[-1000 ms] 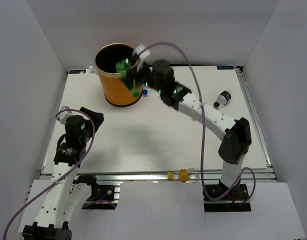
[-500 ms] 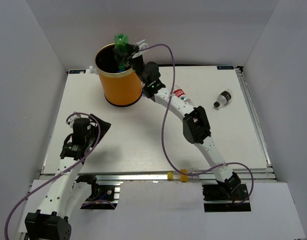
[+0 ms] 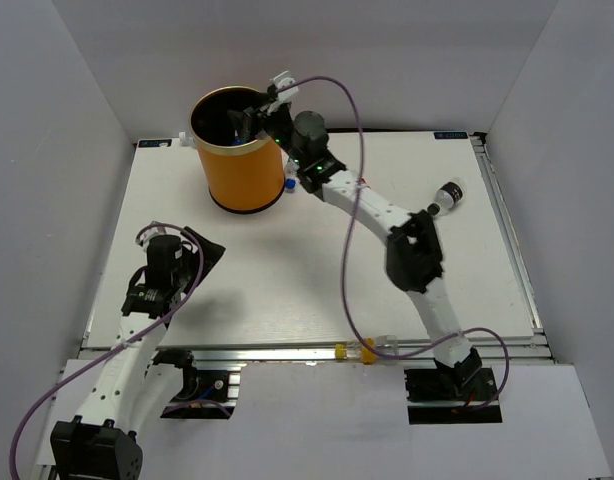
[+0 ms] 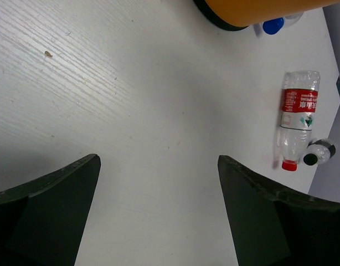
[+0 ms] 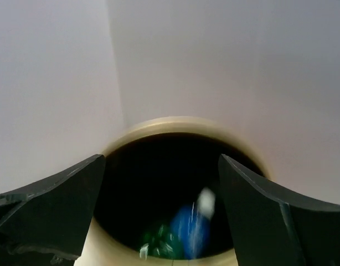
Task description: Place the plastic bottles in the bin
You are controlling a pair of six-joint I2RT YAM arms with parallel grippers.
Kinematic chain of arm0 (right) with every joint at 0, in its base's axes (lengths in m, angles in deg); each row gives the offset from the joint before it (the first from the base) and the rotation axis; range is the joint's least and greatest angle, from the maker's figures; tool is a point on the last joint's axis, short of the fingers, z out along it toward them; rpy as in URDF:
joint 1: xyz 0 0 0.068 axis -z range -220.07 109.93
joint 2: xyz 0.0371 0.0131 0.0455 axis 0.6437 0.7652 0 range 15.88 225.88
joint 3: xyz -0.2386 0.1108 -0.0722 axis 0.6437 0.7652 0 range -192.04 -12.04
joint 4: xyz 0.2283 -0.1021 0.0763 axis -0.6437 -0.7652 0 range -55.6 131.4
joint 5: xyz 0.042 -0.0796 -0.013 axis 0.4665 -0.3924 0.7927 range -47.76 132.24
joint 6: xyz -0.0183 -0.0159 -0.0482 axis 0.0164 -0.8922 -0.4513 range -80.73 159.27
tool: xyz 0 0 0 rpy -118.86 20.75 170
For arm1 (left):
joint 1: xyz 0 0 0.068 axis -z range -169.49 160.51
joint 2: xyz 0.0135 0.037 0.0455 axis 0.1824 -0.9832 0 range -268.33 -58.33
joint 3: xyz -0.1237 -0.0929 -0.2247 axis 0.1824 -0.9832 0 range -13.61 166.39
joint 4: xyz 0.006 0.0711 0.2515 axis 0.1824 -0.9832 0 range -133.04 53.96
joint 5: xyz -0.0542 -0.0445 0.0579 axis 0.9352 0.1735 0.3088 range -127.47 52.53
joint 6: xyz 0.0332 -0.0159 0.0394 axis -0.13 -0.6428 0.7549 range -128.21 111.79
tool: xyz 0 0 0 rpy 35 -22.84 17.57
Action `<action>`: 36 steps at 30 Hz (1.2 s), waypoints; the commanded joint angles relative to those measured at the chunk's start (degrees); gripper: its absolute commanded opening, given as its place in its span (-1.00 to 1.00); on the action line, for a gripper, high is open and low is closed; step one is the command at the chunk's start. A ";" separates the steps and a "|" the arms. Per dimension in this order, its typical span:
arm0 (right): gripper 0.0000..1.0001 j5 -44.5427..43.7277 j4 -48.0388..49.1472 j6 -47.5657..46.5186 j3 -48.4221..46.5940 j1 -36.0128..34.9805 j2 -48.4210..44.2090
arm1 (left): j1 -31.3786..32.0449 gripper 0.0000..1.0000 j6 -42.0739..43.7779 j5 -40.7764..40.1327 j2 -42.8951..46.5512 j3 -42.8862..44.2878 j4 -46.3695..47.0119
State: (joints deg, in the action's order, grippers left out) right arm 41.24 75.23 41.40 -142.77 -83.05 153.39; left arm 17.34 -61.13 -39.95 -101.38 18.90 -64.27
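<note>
The orange bin [image 3: 234,168] stands at the back left of the table. My right gripper [image 3: 249,118] hangs open over its mouth with nothing between the fingers. In the right wrist view a green bottle [image 5: 161,244] and a blue-labelled bottle [image 5: 192,227] lie blurred inside the bin [image 5: 175,124]. A blue-capped bottle [image 3: 289,185] lies against the bin's base. A red-labelled bottle [image 4: 295,119] and a dark-capped bottle [image 3: 447,195] lie on the table to the right. My left gripper [image 3: 202,250] is open low over bare table at the front left.
A bottle with a yellow-orange label [image 3: 357,350] lies on the metal rail at the table's near edge. White walls close in the table on the left, back and right. The right arm stretches across the table's middle towards the bin.
My right gripper carried the green bottle over the bin's mouth, opened, and the bottle dropped inside. The left arm has shifted only slightly.
</note>
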 commanded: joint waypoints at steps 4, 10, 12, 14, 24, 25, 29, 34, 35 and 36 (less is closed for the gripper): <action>0.79 4.26 -16.50 -0.80 42.29 0.88 -39.21 | 0.02 0.96 3.00 1.51 -1.95 3.96 -1.65; 0.79 -5.60 -42.27 -3.54 57.52 7.98 -57.44 | 0.11 0.96 3.62 2.39 -1.78 2.65 -0.95; 0.79 -3.32 -47.25 -3.97 59.01 14.22 -56.31 | 0.11 0.96 3.71 2.39 -2.83 2.64 -0.95; 0.79 -4.36 -46.49 -4.67 60.94 18.97 -52.99 | 0.20 0.96 3.45 2.39 -4.05 2.73 -0.86; 0.79 5.56 -54.01 -14.52 36.65 24.96 -24.35 | 0.11 0.96 3.45 3.27 -7.31 4.84 -1.30; 0.79 5.65 -54.82 -14.61 35.48 25.05 -22.83 | 0.20 0.96 3.36 3.27 -7.75 4.93 -1.22; 0.79 5.39 -54.74 -13.56 34.06 25.23 -16.59 | 0.20 0.96 2.83 3.97 -9.33 4.93 -0.43; 0.79 3.81 -50.10 -11.45 35.98 25.23 -13.76 | 0.20 0.96 3.18 4.59 -11.09 6.77 -1.39; 0.77 3.72 -49.21 -10.84 36.34 25.23 -13.59 | 0.20 0.96 3.18 4.68 -10.75 6.77 -1.13; 0.71 4.33 -48.51 -10.66 36.60 25.23 -13.50 | 0.20 0.96 3.09 4.85 -10.57 6.86 -1.04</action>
State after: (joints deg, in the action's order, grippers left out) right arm 45.33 23.16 29.84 -106.64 -58.07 139.91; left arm 17.38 -58.03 -36.32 -112.99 23.10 -65.85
